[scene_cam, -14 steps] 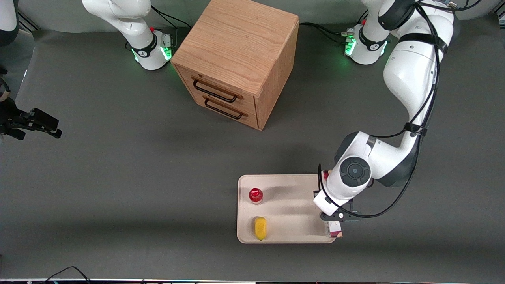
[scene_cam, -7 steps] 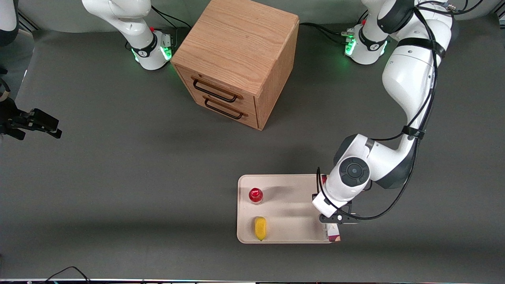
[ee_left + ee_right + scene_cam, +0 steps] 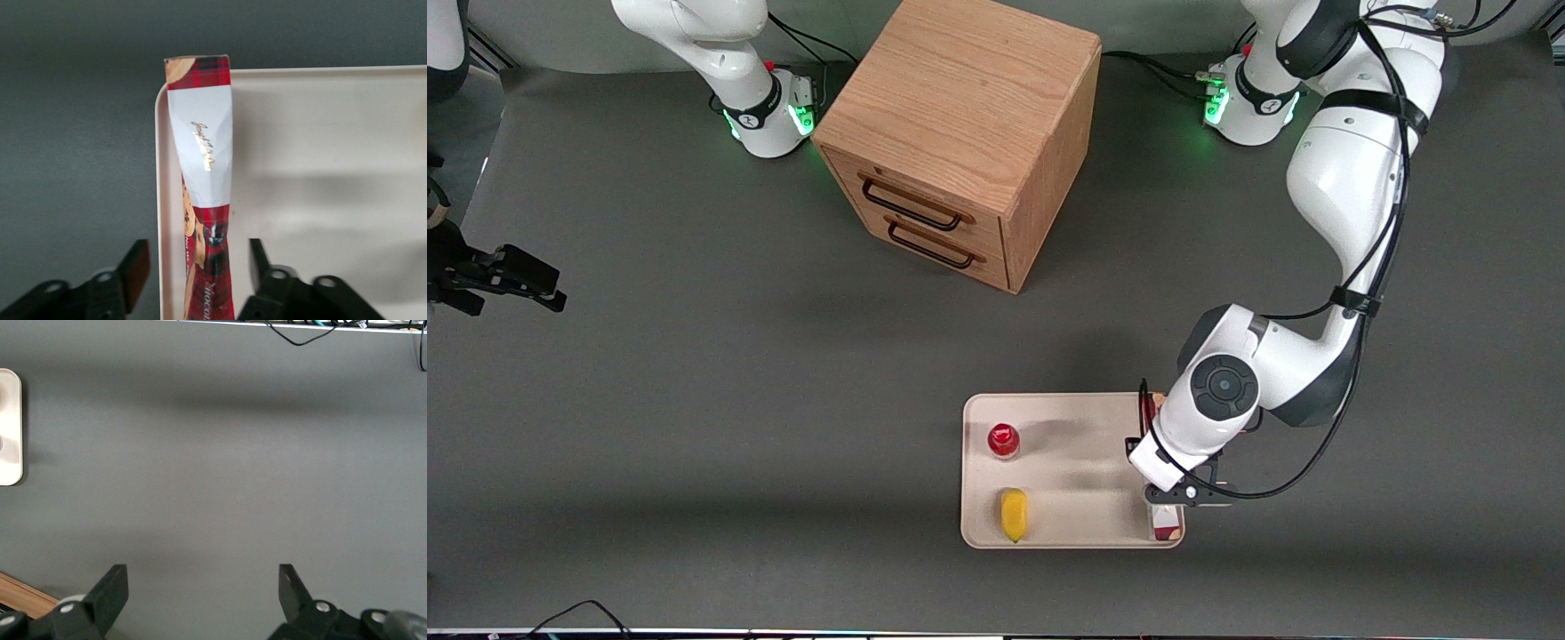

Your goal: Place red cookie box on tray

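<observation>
The gripper [image 3: 197,273] is spread wide, its fingers clear of the red cookie box [image 3: 203,200], which stands on edge along the tray [image 3: 1067,462] rim toward the working arm's end. Looks like the release step, so next it probably lifts straight up. Yellow item [image 3: 1013,514] and red-capped bottle [image 3: 1003,439] sit well apart; wooden cabinet [image 3: 960,133] farthest.

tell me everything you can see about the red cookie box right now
The red cookie box is a long, thin cardboard carton, dark red tartan print with a white panel bearing gold script and cookie pictures. It stands on its narrow edge, just inside the rim of the tray at the edge toward the working arm's end. The gripper straddles it, jaws open and clear of both faces.
</observation>
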### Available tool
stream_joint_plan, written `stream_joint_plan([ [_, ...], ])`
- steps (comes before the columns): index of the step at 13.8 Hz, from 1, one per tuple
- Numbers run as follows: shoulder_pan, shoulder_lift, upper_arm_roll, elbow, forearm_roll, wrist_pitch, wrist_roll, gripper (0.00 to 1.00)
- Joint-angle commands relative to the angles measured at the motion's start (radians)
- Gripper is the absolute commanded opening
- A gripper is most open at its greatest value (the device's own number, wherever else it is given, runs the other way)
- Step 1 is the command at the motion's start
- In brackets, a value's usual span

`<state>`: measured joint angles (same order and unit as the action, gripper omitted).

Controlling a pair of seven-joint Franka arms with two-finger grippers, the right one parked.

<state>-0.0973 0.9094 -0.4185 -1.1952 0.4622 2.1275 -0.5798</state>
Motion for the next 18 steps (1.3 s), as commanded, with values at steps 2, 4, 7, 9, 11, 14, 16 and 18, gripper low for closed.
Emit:
stream_joint_plan([
  [2,0.027,-0.043,-0.008,0.017,0.020,-0.107,-0.020,1.00],
  [4,0.063,-0.081,-0.037,0.019,0.019,-0.167,-0.014,1.00],
  [7,0.117,-0.156,-0.020,0.048,-0.069,-0.280,0.062,1.00],
  [9,0.122,-0.228,0.076,0.084,-0.179,-0.366,0.237,1.00],
  [11,0.122,-0.325,0.209,0.077,-0.302,-0.389,0.369,1.00],
  [14,0.131,-0.400,0.332,0.074,-0.443,-0.466,0.569,1.00],
  [16,0.128,-0.435,0.383,0.074,-0.448,-0.521,0.644,1.00],
  [18,0.129,-0.448,0.405,0.077,-0.448,-0.532,0.640,1.00],
])
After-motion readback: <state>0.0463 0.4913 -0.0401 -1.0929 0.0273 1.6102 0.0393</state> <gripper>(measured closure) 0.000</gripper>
